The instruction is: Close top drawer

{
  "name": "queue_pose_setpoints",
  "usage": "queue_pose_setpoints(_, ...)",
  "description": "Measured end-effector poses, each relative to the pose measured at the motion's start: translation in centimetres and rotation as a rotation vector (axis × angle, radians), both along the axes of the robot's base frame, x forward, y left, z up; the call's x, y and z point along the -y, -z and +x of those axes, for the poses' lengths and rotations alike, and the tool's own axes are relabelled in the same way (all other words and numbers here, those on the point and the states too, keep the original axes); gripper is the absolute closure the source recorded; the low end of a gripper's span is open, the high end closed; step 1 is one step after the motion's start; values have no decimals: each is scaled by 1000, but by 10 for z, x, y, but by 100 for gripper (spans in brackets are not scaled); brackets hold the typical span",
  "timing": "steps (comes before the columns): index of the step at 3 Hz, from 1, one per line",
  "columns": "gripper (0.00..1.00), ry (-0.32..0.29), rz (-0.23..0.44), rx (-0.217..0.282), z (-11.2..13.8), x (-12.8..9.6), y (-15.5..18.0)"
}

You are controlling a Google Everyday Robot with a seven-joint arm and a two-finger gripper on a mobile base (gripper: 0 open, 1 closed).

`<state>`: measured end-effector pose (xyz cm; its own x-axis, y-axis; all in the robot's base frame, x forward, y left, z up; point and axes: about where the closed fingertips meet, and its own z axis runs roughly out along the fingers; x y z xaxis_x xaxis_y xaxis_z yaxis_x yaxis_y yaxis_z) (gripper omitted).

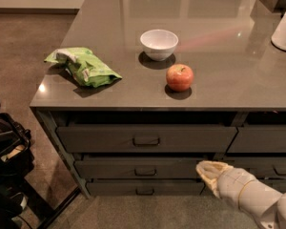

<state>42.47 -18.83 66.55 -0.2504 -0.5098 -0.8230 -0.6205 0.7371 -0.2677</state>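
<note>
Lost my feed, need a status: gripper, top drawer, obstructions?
Gripper low in view, right of centre, below the top drawer. Drawer looks partly out, not touched. Nothing seen blocking its front.

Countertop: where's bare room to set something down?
Bare: grey countertop right of the red apple, toward the white container; behind the white bowl. Tighter between crinkled green bag, bowl and apple. Claw shows low in view, against the second grey drawer front.
</note>
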Motion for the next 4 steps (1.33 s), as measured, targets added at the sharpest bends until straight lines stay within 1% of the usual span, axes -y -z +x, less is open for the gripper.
queue_pose_setpoints(3, 12, 3, 0, 0, 0, 2, 0)
queue_pose_setpoints(4, 0, 3, 0, 0, 0, 2, 0)
